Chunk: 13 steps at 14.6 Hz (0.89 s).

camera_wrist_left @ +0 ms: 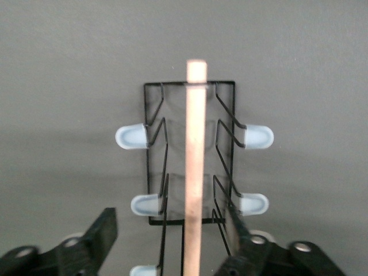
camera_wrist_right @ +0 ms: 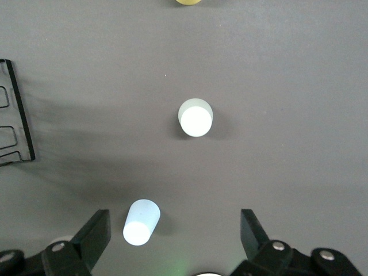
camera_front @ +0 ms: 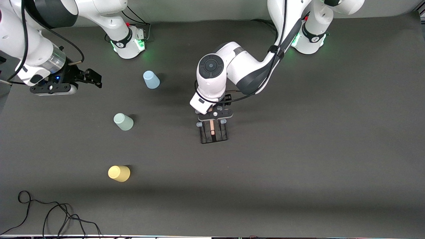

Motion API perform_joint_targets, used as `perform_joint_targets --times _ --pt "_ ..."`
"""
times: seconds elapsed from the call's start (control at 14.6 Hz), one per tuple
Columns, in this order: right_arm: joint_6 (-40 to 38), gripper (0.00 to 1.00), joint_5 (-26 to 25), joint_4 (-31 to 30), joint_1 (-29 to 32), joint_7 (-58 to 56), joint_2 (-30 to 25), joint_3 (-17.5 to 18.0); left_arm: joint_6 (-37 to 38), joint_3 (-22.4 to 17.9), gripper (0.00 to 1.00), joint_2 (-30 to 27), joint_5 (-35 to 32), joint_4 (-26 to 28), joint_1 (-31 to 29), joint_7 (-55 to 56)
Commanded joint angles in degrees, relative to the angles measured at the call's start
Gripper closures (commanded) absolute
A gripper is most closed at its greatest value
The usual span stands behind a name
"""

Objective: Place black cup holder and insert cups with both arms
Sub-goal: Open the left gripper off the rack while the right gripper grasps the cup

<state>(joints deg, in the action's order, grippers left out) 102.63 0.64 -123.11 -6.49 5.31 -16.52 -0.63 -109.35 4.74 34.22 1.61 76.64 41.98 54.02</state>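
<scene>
The black cup holder (camera_front: 214,133) stands on the table's middle, its wooden rod (camera_wrist_left: 195,149) on top and grey-blue pegs (camera_wrist_left: 131,137) at the sides. My left gripper (camera_front: 215,116) is directly over it, open, with a finger (camera_wrist_left: 103,227) on each side of the rod (camera_front: 212,127) and not touching it. The light blue cup (camera_front: 151,79), pale green cup (camera_front: 123,121) and yellow cup (camera_front: 119,173) stand apart toward the right arm's end. My right gripper (camera_front: 94,78) is open and empty, raised over that end of the table.
In the right wrist view the blue cup (camera_wrist_right: 141,222), the green cup (camera_wrist_right: 195,117), the yellow cup's edge (camera_wrist_right: 188,2) and a corner of the holder (camera_wrist_right: 16,115) show. A black cable (camera_front: 49,215) lies by the front edge.
</scene>
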Motion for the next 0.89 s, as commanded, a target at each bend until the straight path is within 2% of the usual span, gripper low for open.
perform_joint_targets --times 0.0,0.14,0.27,0.41,0.62,0.82 --pt "4.6 0.0 -0.9 -3.8 0.2 -5.3 -1.1 -3.1 10.9 -0.4 0.01 -6.2 -0.4 -0.3 -4.9 -4.3" --pt "9.7 0.0 -0.9 -7.2 0.3 -6.4 -0.1 -3.6 19.4 -0.6 0.01 -10.0 -0.5 0.1 -9.8 -12.1" --pt "19.4 0.0 -0.9 -13.0 0.2 -6.4 1.7 -3.5 24.4 -0.6 0.02 -13.5 -0.9 0.4 -14.9 -18.0" --pt "29.2 0.0 -0.8 -17.1 0.1 -6.2 6.3 -3.5 28.1 -0.6 0.03 -17.8 -1.2 2.5 -21.7 -26.3" --pt "41.3 0.0 -0.5 -19.4 -1.1 -5.5 14.7 -3.4 28.1 -0.7 0.03 -24.4 -1.3 8.9 -31.8 -38.9" --pt "50.4 0.0 -0.1 -19.7 -1.3 -5.2 22.0 -3.4 23.2 -0.7 0.02 -27.8 -3.7 13.4 -39.9 -48.9"
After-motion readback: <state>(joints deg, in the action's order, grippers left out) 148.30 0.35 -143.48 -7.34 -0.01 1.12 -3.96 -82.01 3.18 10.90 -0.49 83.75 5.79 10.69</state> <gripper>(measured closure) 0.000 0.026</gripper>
